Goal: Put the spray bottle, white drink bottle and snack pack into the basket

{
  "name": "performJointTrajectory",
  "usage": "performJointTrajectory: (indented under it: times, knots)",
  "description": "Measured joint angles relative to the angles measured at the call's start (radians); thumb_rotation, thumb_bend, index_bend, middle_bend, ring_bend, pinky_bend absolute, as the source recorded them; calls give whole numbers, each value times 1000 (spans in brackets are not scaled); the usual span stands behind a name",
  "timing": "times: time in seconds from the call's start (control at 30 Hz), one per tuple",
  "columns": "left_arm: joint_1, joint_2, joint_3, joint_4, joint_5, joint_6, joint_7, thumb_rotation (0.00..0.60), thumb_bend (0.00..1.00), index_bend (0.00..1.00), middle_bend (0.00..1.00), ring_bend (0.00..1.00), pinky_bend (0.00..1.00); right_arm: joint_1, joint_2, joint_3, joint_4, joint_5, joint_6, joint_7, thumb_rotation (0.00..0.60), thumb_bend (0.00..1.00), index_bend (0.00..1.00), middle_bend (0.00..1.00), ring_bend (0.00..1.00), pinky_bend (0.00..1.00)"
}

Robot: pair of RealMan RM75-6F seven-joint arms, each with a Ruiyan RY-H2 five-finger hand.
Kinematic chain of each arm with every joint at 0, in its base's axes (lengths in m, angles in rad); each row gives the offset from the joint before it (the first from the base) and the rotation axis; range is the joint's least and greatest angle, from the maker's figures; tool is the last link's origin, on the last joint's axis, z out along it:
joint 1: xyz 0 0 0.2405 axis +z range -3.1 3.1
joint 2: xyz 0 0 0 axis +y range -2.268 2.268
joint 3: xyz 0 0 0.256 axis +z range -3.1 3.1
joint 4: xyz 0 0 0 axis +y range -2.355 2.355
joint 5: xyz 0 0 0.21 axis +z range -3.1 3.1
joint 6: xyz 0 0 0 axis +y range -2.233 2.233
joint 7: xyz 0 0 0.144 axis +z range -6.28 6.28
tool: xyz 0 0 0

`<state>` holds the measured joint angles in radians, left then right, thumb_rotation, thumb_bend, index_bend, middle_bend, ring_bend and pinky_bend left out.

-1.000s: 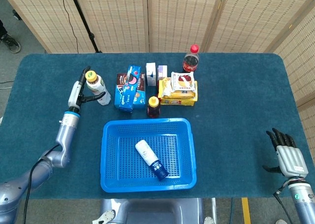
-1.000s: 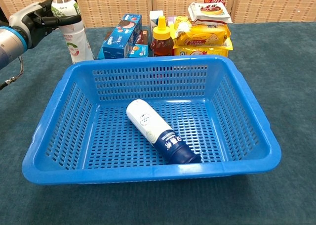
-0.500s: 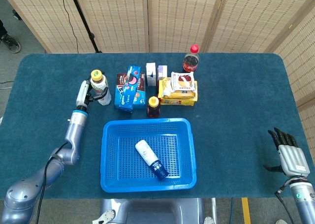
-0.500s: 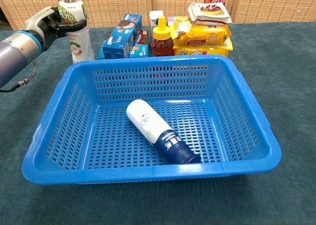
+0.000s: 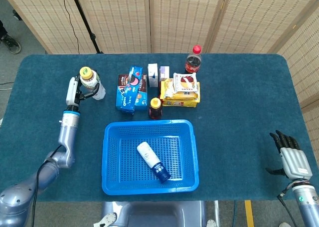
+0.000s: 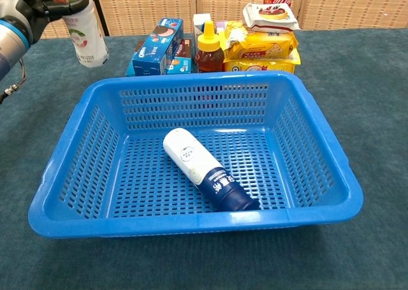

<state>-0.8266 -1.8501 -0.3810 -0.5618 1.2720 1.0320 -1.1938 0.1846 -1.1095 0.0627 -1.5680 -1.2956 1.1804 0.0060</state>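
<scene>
The white drink bottle [image 5: 92,84] [image 6: 85,34], yellow-capped, hangs tilted above the table at the far left, gripped by my left hand [image 5: 75,91] [image 6: 35,3]. The spray bottle [image 5: 153,161] [image 6: 203,175], white with a dark blue end, lies on its side in the blue basket [image 5: 149,123] [image 6: 191,79]. The snack pack [image 5: 185,80] [image 6: 269,13] rests on top of yellow cracker boxes behind the basket. My right hand [image 5: 290,156] stays at the front right, over the table's corner, holding nothing with its fingers apart.
Behind the basket stand a blue biscuit box [image 5: 129,89] [image 6: 157,45], a brown sauce bottle [image 5: 155,108] [image 6: 208,48], small cartons [image 5: 153,74] and a cola bottle [image 5: 193,60]. Folding screens close off the back.
My left hand closed around the white drink bottle, lifted it off the table and carried it left and up. The right hand has stayed put.
</scene>
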Motion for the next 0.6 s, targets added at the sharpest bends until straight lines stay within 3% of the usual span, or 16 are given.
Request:
performJointTrajectory:
  times: [0.17, 0.43, 0.6]
  knots:
    - [33, 142, 16, -211, 43, 51, 54, 600, 884, 779, 636, 566, 608, 0, -2, -2, -6, -5, 5, -12, 600, 0, 0, 0, 0, 0]
    - [88, 473, 50, -791, 130, 79, 209, 600, 879, 779, 636, 566, 608, 1, -6, -6, -14, -11, 11, -28, 600, 0, 0, 0, 0, 0]
    - [102, 678, 91, -1142, 204, 43, 356, 600, 878, 778, 636, 565, 608, 0, -4, -6, -14, -12, 14, -26, 600, 0, 0, 0, 0, 0]
